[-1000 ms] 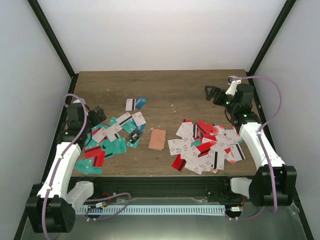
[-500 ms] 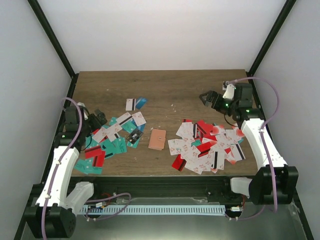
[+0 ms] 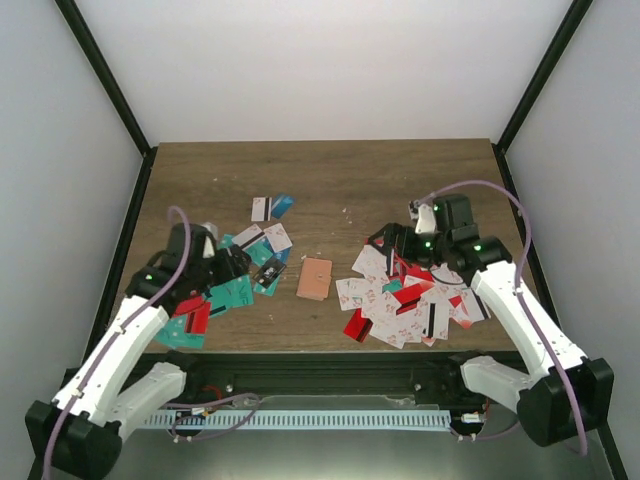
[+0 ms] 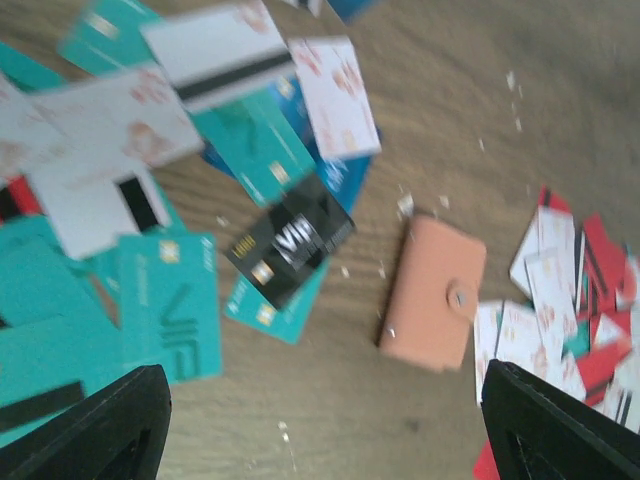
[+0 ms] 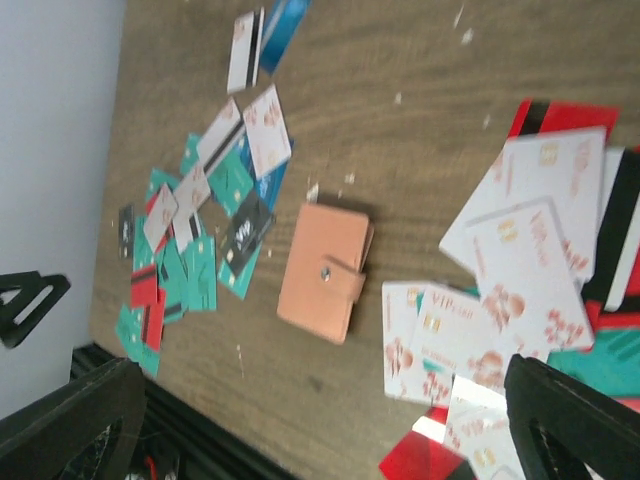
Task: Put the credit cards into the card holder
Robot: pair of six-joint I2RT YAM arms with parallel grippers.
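The salmon-pink card holder (image 3: 314, 278) lies closed with its snap strap fastened, on the wood between two heaps of credit cards. The left heap (image 3: 212, 288) is mostly teal, with a black VIP card (image 4: 290, 240). The right heap (image 3: 420, 298) is mostly white and red. My left gripper (image 3: 236, 265) hovers open over the left heap's right edge, with the holder (image 4: 432, 305) ahead and to its right. My right gripper (image 3: 386, 241) hangs open above the right heap's left edge, facing the holder (image 5: 323, 270). Both hold nothing.
Two loose cards (image 3: 271, 207) lie apart behind the left heap. White VIP cards (image 5: 530, 270) lie close to the holder's right side. Small white crumbs dot the wood. The table's black front rail (image 3: 330, 355) runs along the near edge.
Both arms have swung inward from the table's sides. The left gripper came right over the teal heap; the right gripper came toward the near edge and left over the white and red heap.
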